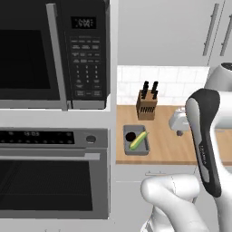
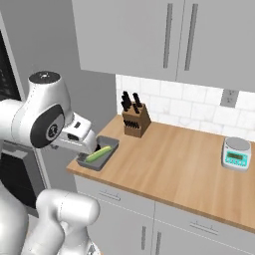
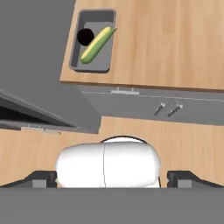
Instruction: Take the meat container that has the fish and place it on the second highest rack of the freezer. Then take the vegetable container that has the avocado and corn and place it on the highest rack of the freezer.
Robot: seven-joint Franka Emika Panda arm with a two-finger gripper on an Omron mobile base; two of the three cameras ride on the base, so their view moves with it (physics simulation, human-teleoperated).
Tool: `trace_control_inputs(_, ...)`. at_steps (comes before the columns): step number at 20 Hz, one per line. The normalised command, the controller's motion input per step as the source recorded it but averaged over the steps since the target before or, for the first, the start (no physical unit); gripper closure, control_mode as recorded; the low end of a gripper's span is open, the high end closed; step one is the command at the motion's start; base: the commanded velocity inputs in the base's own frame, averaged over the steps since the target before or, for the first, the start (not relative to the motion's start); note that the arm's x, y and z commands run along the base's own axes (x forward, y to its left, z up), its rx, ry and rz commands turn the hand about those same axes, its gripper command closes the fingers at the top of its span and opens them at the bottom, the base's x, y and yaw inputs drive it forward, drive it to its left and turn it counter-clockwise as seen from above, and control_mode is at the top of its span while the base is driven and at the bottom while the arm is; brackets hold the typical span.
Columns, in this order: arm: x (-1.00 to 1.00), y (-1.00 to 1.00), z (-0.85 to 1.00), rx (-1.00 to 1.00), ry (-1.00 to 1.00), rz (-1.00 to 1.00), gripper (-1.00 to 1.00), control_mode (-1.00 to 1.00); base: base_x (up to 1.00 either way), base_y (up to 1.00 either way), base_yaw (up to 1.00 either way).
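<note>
The vegetable container (image 1: 136, 153) is a grey tray at the left end of the wooden counter. It holds a dark avocado (image 1: 130, 136) and a yellow-green corn (image 1: 138, 140). From above, the same container (image 3: 103, 57) lies at the upper left with the avocado (image 3: 85, 36) and corn (image 3: 96, 44) in it. My gripper (image 3: 113, 178) is open and empty, high above the floor in front of the counter, apart from the tray. From the right, my hand (image 2: 79, 135) overlaps the container (image 2: 97, 164) and its avocado. The meat container with the fish and the freezer are out of view.
A knife block (image 1: 146, 107) stands behind the tray against the tiled wall. A kitchen scale (image 2: 236, 153) sits at the counter's right. A microwave (image 1: 54, 54) and wall oven (image 1: 54, 172) fill the tall unit left of the counter (image 2: 174, 159). Cabinets hang overhead, and drawers sit below the counter.
</note>
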Motion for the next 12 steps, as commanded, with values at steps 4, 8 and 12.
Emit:
trace_control_inputs(4, 0.27, 0.0, -0.77, 0.14, 0.0, 0.0, -1.0, -1.0, 0.0, 0.0, 0.0)
trace_control_inputs(8, 0.22, 0.0, -0.5, 0.1, 0.0, 0.0, -1.0, -1.0, 0.0, 0.0, 0.0)
trace_control_inputs(12, 0.29, 0.04, -0.4, -0.01, -0.02, 0.0, -1.0, -1.0, 0.0, 0.0, 0.0)
